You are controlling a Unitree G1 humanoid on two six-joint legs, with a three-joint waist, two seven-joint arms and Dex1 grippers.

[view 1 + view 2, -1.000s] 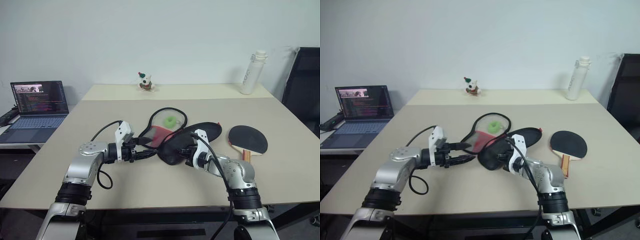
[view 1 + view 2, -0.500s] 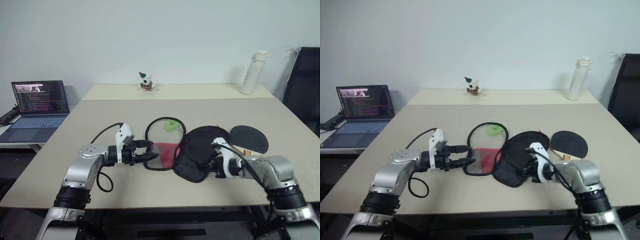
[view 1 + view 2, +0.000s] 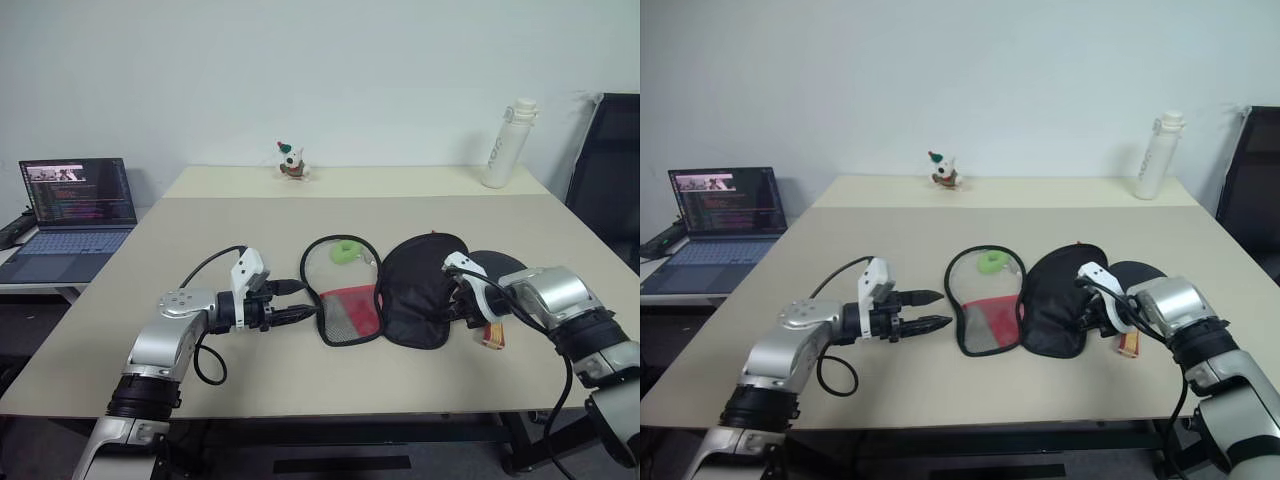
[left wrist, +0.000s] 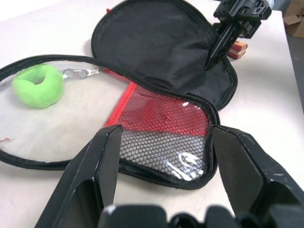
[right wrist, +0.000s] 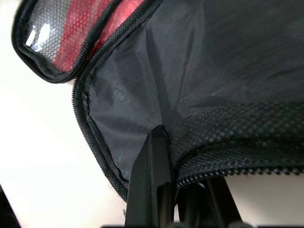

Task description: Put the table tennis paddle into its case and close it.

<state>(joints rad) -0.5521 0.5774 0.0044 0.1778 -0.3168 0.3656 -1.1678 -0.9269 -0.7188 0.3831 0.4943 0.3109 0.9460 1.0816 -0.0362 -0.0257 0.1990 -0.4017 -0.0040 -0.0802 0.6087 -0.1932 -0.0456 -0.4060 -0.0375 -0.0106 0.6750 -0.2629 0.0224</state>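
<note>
Black fabric lies spread on the desk: we hold the case splayed open, so its inside is bared for the paddle. Our right pincer is clenched on the black flap's edge, pinning that half flat. Our left pincer stands released, just beside the red mesh half. We see the paddle partly hidden under the flap, just behind our right pincer.

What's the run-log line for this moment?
case: open flat | paddle: partly under flap | left fingers: open | right fingers: shut on flap
</note>
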